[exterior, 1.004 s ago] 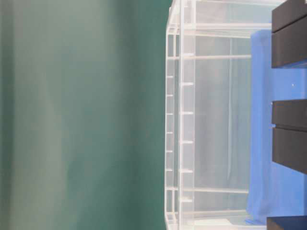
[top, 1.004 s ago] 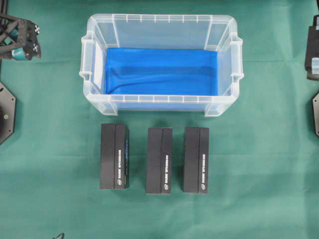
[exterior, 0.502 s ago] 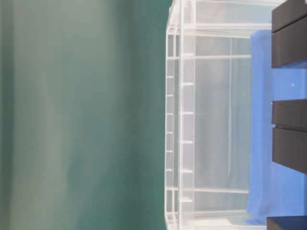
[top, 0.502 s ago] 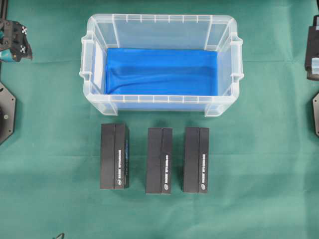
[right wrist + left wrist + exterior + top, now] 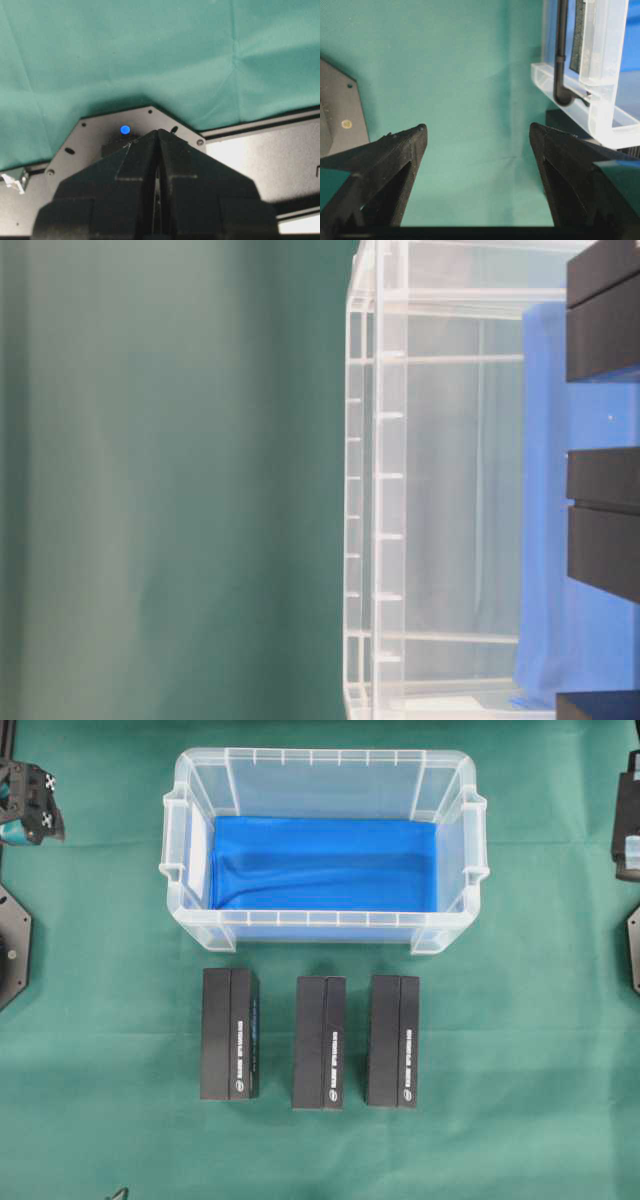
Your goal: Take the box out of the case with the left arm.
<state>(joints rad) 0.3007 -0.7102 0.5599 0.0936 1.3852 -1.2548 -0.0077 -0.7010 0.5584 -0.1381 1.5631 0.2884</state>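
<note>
Case (image 5: 324, 780) holds only its blue lining; three boxes (image 5: 321, 1041) lie outside. Left claw (image 5: 476, 137), spread and empty, has withdrawn to the table's edge; right claw (image 5: 157, 145) closed.

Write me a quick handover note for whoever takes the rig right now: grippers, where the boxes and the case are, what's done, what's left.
Left gripper: open, empty, over the green cloth to the left of the case.
Right gripper: shut, empty, parked over its base plate.
Case: no box inside, only its blue lining.
Three black boxes lie in a row on the cloth in front of the case.
Done: the case holds no box.
Left: nothing visible to take out.
</note>
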